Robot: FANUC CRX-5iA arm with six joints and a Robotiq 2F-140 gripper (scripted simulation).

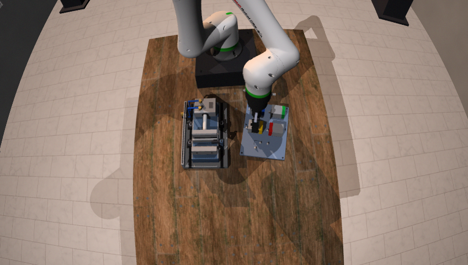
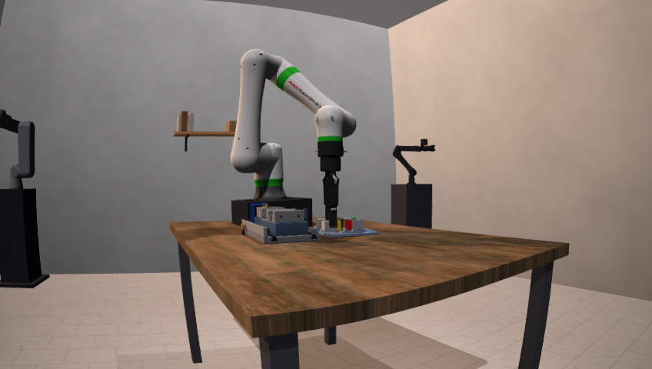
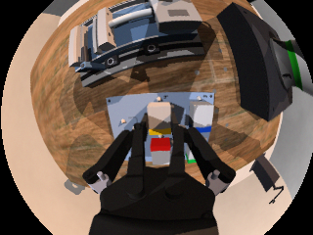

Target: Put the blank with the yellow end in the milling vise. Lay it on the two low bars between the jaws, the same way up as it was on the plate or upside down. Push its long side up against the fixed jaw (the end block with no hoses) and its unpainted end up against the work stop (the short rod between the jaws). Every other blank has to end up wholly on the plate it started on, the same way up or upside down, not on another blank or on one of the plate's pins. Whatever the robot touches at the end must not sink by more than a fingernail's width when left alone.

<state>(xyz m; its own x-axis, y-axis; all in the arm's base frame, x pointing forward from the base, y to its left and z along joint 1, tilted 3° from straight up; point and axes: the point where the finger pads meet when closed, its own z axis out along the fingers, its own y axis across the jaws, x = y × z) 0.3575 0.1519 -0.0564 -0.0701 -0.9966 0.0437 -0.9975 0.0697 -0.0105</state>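
Note:
The blank with the yellow end [image 1: 256, 127] lies on the blue-grey plate [image 1: 262, 144], right of the milling vise [image 1: 205, 134]. My gripper [image 1: 254, 126] points straight down and is shut on this blank across its grey body. In the wrist view the fingers flank the blank [image 3: 159, 120], with its yellow end just behind them. In the side view the gripper [image 2: 332, 222] is down at plate level and the blank seems to rest on the plate. The vise's fixed jaw [image 1: 205, 150] is at the near end. The hoses are at the far end.
A red-ended blank [image 1: 276, 128] lies just right of the held one, its red end facing the yellow end. A green-ended blank [image 1: 278, 111] and a blue-ended one [image 3: 202, 117] lie at the plate's far side. Small pins [image 1: 261, 142] stand on the plate's near half. The robot base [image 1: 226, 62] is behind.

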